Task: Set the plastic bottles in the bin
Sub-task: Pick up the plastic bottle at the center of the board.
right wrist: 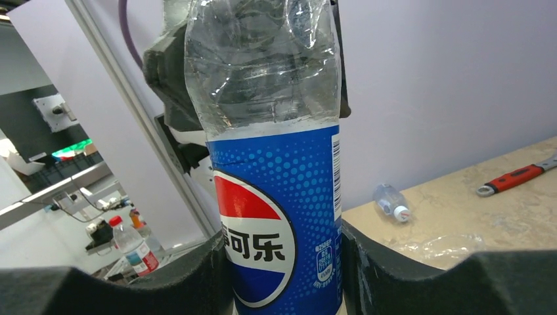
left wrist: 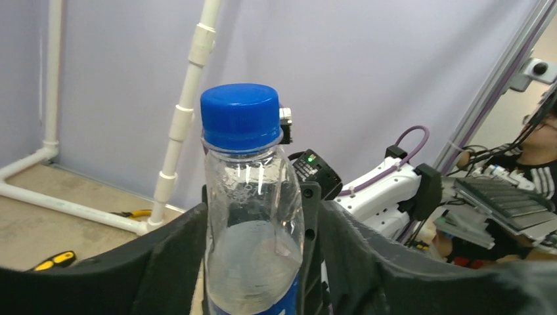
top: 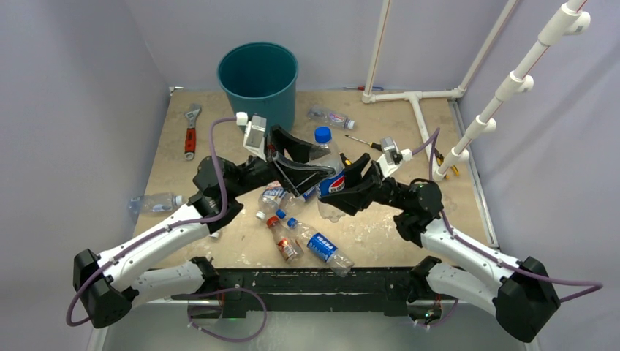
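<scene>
An upright Pepsi bottle (top: 330, 172) with a blue cap and blue label is held between both arms above the table's middle. My left gripper (top: 322, 162) is opening around its clear upper part, with the cap rising above my fingers in the left wrist view (left wrist: 242, 118). My right gripper (top: 342, 184) is shut on the labelled lower part (right wrist: 282, 216). The teal bin (top: 258, 73) stands at the back, left of centre. Other bottles lie near the bin (top: 331, 117), at the left edge (top: 153, 202), under the left arm (top: 274, 196) and near the front (top: 318, 245), one of them red-labelled (top: 284, 240).
A red-handled wrench (top: 191, 131) lies at the back left. Screwdrivers lie behind the right arm (top: 362, 141) and by the pipe stand (top: 442, 162). A white pipe frame (top: 417, 99) stands at the back right. Walls enclose the table.
</scene>
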Robot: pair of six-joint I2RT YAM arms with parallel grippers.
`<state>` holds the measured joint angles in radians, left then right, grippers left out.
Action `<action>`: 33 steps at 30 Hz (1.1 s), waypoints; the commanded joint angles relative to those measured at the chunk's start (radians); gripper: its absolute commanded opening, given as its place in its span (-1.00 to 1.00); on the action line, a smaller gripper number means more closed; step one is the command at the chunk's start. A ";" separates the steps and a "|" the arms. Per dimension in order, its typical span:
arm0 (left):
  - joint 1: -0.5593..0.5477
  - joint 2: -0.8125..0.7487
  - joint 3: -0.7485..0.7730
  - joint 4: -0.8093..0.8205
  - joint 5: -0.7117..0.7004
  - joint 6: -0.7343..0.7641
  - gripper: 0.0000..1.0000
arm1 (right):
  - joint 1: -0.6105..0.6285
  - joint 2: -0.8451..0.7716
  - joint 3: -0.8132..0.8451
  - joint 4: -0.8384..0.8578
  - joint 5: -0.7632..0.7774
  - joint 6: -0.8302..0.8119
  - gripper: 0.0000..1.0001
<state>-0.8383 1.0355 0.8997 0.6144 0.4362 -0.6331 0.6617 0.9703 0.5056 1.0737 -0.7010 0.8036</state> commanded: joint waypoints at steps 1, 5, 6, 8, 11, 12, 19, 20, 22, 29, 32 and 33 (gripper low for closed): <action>-0.001 -0.030 0.050 -0.059 -0.018 0.035 0.44 | 0.003 -0.003 0.027 0.050 0.012 -0.023 0.02; -0.001 -0.053 0.097 -0.150 -0.072 0.093 0.77 | 0.002 -0.033 0.018 -0.005 0.011 -0.059 -0.02; -0.001 -0.067 0.104 -0.176 -0.098 0.115 0.79 | 0.003 -0.043 0.016 -0.020 0.012 -0.073 -0.02; -0.001 -0.092 0.124 -0.193 -0.153 0.156 0.80 | 0.002 -0.067 0.014 -0.078 0.012 -0.104 -0.03; 0.000 -0.104 0.174 -0.212 -0.196 0.204 0.81 | 0.002 -0.097 0.014 -0.150 0.003 -0.147 -0.04; 0.000 -0.096 0.197 -0.223 -0.197 0.218 0.81 | 0.003 -0.104 0.012 -0.164 -0.006 -0.157 -0.04; 0.000 0.036 0.330 -0.261 -0.019 0.194 0.71 | 0.002 -0.136 -0.010 -0.196 -0.030 -0.179 -0.05; -0.001 0.052 0.340 -0.263 0.009 0.188 0.68 | 0.002 -0.140 -0.009 -0.203 -0.029 -0.185 -0.06; 0.000 0.073 0.355 -0.274 0.042 0.175 0.63 | 0.002 -0.143 -0.006 -0.220 -0.027 -0.201 -0.06; 0.000 0.097 0.369 -0.337 0.051 0.152 0.50 | 0.003 -0.163 -0.014 -0.245 0.010 -0.236 -0.10; 0.000 0.095 0.369 -0.337 0.063 0.136 0.36 | 0.003 -0.174 -0.014 -0.251 0.020 -0.247 -0.12; 0.000 0.095 0.369 -0.333 0.068 0.132 0.30 | 0.003 -0.175 -0.012 -0.257 0.022 -0.253 -0.12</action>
<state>-0.8383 1.1500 1.2289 0.2668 0.4683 -0.4717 0.6617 0.8185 0.4934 0.8146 -0.7078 0.5926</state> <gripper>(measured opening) 0.696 0.517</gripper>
